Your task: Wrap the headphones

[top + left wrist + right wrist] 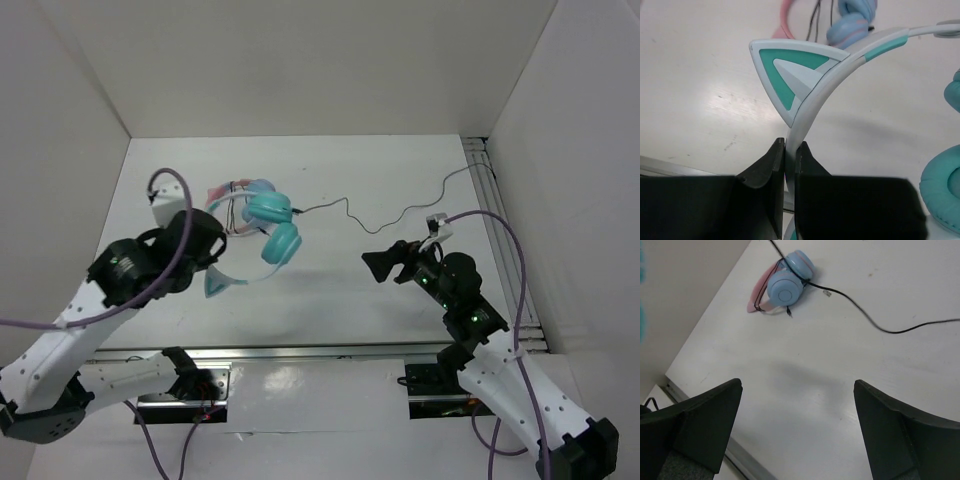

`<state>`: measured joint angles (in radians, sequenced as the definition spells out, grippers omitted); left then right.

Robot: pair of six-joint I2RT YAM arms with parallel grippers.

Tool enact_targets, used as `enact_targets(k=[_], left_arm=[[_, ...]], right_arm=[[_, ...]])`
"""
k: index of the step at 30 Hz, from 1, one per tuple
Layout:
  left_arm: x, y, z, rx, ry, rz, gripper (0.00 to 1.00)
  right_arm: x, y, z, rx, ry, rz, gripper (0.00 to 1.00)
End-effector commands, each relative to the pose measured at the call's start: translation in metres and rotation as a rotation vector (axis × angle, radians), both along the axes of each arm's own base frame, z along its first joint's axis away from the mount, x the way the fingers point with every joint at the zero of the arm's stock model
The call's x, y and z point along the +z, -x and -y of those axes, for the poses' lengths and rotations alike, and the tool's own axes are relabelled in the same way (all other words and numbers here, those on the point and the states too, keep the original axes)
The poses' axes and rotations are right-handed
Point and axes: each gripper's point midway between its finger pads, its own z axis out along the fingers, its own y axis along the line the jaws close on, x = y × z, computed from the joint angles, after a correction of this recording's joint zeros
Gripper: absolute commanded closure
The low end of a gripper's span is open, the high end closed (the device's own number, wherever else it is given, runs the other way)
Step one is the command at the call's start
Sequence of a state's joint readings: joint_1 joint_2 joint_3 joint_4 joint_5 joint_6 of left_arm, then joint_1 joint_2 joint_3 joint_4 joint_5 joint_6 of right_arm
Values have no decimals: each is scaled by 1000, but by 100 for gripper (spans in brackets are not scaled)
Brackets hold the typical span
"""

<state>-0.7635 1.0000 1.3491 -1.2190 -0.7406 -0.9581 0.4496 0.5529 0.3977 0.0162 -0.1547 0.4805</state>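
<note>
The teal headphones (275,228) with a pale headband and cat ears hang in the air over the left of the table. Their thin black cable (350,208) trails right across the table. My left gripper (212,258) is shut on the pale headband (807,107), just below a teal and white cat ear (790,75). A teal ear cup (945,195) shows at the right of the left wrist view. My right gripper (378,265) is open and empty above bare table, right of the headphones; its jaws stand wide apart (797,390). The cable (865,317) runs ahead of it.
The pink-banded headphones with light blue cups (238,195) lie just behind the teal pair, also seen in the right wrist view (785,282) and the left wrist view (852,20). White walls enclose the table. A metal rail (495,200) runs along the right edge.
</note>
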Motion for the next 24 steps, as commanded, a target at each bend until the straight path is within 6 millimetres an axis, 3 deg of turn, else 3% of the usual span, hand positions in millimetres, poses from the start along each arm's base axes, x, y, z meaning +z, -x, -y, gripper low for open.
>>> enact_targets(k=[1, 5, 6, 7, 9, 15, 16, 21, 24], left_arm=[[31, 13, -56, 71, -182, 21, 100], [50, 12, -68, 91, -183, 48, 100], [57, 13, -66, 78, -164, 61, 100], [59, 13, -66, 79, -148, 64, 100], [71, 14, -66, 77, -122, 89, 100], [94, 12, -62, 63, -69, 134, 100], [99, 11, -60, 52, -63, 140, 100], [105, 11, -56, 32, -37, 146, 100], [108, 12, -57, 27, -38, 153, 100]], right_arm=[[57, -23, -12, 17, -40, 263, 0], [49, -43, -30, 59, 73, 288, 0], [34, -51, -33, 64, 110, 261, 0], [40, -55, -38, 75, 123, 303, 0], [26, -63, -53, 138, 152, 287, 2], [-2, -60, -99, 347, 155, 267, 11], [-15, -63, -101, 351, 167, 236, 12], [-32, -83, -107, 317, 209, 236, 17], [-41, -90, -111, 322, 226, 226, 25]])
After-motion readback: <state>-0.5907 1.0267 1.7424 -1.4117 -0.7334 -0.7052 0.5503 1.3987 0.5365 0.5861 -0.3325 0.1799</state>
